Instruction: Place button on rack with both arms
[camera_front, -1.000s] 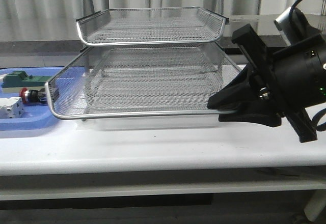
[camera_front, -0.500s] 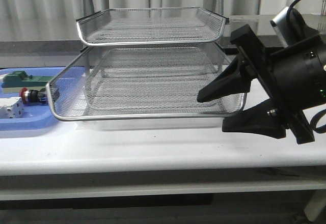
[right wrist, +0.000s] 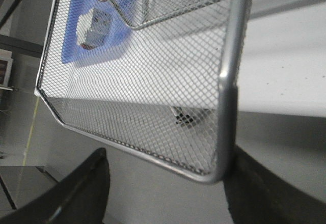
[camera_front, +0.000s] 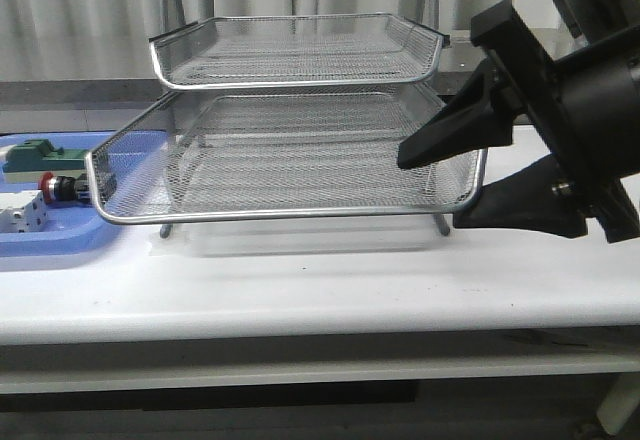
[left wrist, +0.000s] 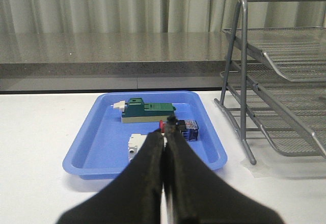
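Note:
The button (camera_front: 60,187), with its red cap, black body and blue rear block, lies in the blue tray (camera_front: 50,238) at the left. The left wrist view shows the button (left wrist: 179,128) just beyond the tips of my left gripper (left wrist: 165,135), which is shut and empty. The silver mesh rack (camera_front: 300,212) fills the middle of the table. My right gripper (camera_front: 430,192) is open around the front right corner of the rack's lower tray. In the right wrist view the rack's rim (right wrist: 226,81) lies against one finger (right wrist: 254,183) of the right gripper (right wrist: 168,155).
A green block (left wrist: 145,111) and a white block (left wrist: 135,143) share the blue tray (left wrist: 91,152) with the button. The rack's upright frame (left wrist: 239,71) stands close beside the tray. A grey counter and curtains run behind the table.
My right gripper has opened and risen at the rack's front right corner. The lower tray's front rim now sits slightly higher, and the rack's feet show beneath it.

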Robot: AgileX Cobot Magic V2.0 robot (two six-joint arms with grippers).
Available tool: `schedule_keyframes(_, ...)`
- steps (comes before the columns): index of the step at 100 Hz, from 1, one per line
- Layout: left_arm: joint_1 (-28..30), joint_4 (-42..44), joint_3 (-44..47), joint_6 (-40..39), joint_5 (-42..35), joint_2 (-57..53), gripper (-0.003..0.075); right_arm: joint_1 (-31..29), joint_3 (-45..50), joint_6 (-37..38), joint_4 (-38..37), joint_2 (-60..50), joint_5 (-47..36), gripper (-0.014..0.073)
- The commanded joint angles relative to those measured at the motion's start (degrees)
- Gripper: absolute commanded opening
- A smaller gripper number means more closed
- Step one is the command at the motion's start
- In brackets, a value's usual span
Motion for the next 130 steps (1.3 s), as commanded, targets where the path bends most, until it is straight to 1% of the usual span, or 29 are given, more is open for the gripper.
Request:
schedule_keyframes(1, 0.05, -0.04, 2.64, -0.57, -4.88, -1.98, -0.0020, 0.02, -1.14, 3.58, -4.85, -3.86, 2.38, 0.0480)
schedule_keyframes(28, 0.05, -0.04, 2.64, -0.57, -4.88, -1.98, -0.0020, 0.02, -1.14, 19.28, -29.72, -10.13, -3.71, 0.0480)
schedule_keyframes(50, 0.05, -0.04, 2.64, -0.57, -4.88, -1.98, -0.0020, 0.02, -1.14, 30.74, -46.61, -18.27, -6.97, 0.0480)
schedule_keyframes(67, 0.05, -0.04, 2.64, -0.57, -4.88, -1.98, -0.0020, -0.90, -1.25, 41.24, -59.63, -25.08, -6.75, 0.0480)
schedule_keyframes(83, 0.05, -0.04, 2.64, -0.57, -4.88, -1.98, -0.0020, -3.84, -1.52, 50.44, -72.23, -31.80, -3.32, 0.0480)
schedule_keyframes(91, 0.05, -0.04, 2.64, -0.57, -4.88, -1.98, -0.0020, -5.67, -2.67, 55.14, -78.75, -34.73, 0.35, 0.0480)
schedule_keyframes(98, 0.05, -0.04, 2.64, -0.57, -4.88, -1.98, -0.0020, -6.71, -4.35, 59.18, -83.03, -37.04, 3.40, 0.0480)
schedule_keyframes(109, 0.05, -0.04, 2.64, -0.57, -4.88, -1.98, -0.0020, -6.94, -7.01, 63.71, -87.98, -40.89, 7.27, 0.0479)
schedule_keyframes(130, 0.05, -0.04, 2.64, -0.57, -4.88, -1.98, -0.0020, -6.94, -10.51, 66.56, -93.78, -47.16, 14.08, 0.0477)
